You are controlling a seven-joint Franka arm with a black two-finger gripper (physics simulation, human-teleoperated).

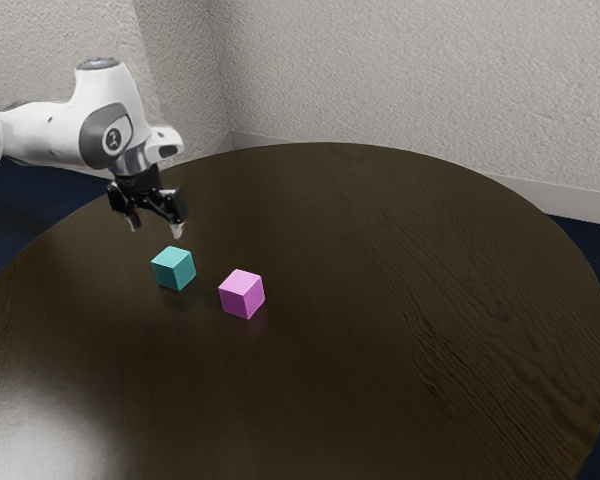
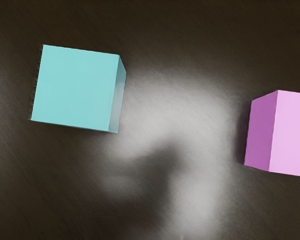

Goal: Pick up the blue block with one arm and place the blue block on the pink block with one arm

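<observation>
A blue-green block (image 1: 174,267) rests on the dark round table (image 1: 400,300). Just to its right in the exterior view sits a pink block (image 1: 242,293), a small gap apart. My gripper (image 1: 157,226) hangs above and slightly left of the blue block, fingers pointing down, open with nothing between them. Looking down from the hand, the blue block (image 2: 76,88) and the pink block (image 2: 280,132) both lie on the table below.
The table edge curves along the exterior view's right and back. A white textured wall (image 1: 430,80) with a corner stands behind the table. Dark blue floor (image 1: 580,225) lies beyond the rim.
</observation>
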